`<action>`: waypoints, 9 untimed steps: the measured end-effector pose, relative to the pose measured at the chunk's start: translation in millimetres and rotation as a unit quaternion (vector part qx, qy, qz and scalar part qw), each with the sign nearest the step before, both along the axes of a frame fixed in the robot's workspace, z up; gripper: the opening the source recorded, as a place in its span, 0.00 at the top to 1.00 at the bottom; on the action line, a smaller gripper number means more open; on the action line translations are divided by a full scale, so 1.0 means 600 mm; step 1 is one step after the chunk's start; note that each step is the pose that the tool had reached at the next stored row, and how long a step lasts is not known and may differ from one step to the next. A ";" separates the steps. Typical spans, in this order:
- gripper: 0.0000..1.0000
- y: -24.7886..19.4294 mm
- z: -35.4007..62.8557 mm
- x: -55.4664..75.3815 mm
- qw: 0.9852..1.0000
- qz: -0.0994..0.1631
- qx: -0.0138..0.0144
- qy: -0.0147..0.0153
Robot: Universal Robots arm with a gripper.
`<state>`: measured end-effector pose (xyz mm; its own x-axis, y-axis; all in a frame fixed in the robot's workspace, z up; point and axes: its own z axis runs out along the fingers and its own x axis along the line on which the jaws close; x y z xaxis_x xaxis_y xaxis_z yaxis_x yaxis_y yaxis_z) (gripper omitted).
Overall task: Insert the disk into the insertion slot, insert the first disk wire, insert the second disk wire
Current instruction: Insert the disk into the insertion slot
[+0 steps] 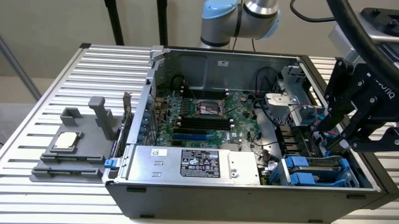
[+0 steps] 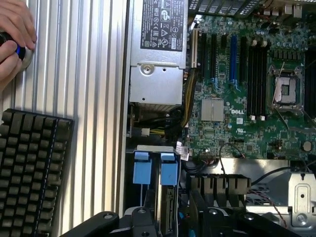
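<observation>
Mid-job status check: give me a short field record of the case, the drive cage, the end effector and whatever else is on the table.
end effector: over the open case's drive-cage corner, at the exterior view's right
drive cage: two blue carriers sit in its bays
power supply: mounted next to the cage
processor socket: on the motherboard
table extras: keyboard, a person's hand, grey fixture

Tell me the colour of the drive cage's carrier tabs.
The carrier tabs are bright blue, clearest in the wrist view.
</observation>
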<state>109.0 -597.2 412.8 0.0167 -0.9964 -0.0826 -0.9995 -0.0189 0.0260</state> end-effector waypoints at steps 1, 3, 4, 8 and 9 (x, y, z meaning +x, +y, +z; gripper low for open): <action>0.60 0.0001 0.000 0.001 1.000 0.000 0.000 0.000; 0.60 0.0000 0.000 0.001 1.000 0.000 0.000 0.000; 0.60 0.0000 0.000 0.001 1.000 0.000 0.000 0.000; 0.60 0.0000 0.000 0.002 1.000 0.000 0.000 0.000; 0.60 0.0000 0.000 0.002 1.000 0.000 0.000 0.000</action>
<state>109.9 -597.2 412.6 0.0172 -0.9964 -0.0831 -0.9995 -0.0194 0.0258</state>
